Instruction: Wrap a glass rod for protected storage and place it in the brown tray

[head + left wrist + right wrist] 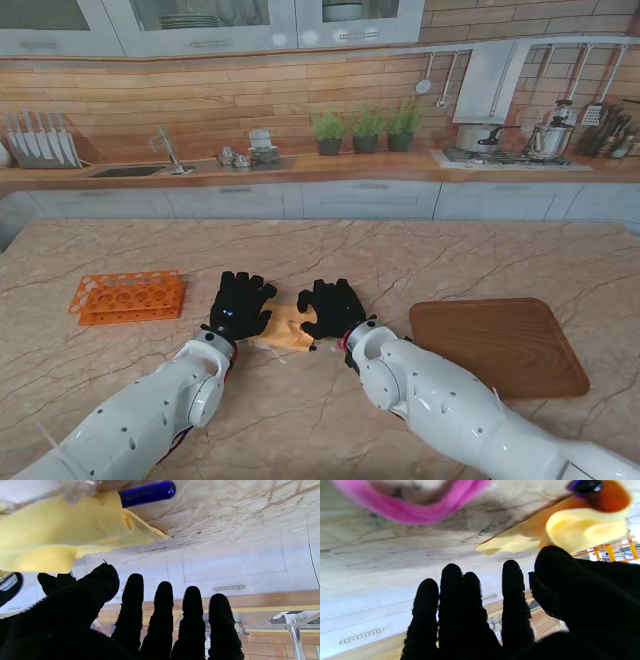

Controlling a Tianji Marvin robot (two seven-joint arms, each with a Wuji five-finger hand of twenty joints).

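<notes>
Both black-gloved hands, left hand (pixel 240 304) and right hand (pixel 333 306), flat with fingers spread, gripping nothing, flanking the crumpled yellow cloth (pixel 286 326). Risk: the dark blue glass rod (pixel 147 493) pokes out of the cloth, so it may slide free or roll off the marble bench (pixel 330 250).

Counted on the marble table — one yellow cloth (pixel 287 326), one blue glass rod (pixel 147 493) poking out of it, one orange rack (pixel 128 296) at nine o'clock, one brown tray (pixel 497 345) at three o'clock — plus two black-gloved hands and one pink loop (pixel 407 505).
</notes>
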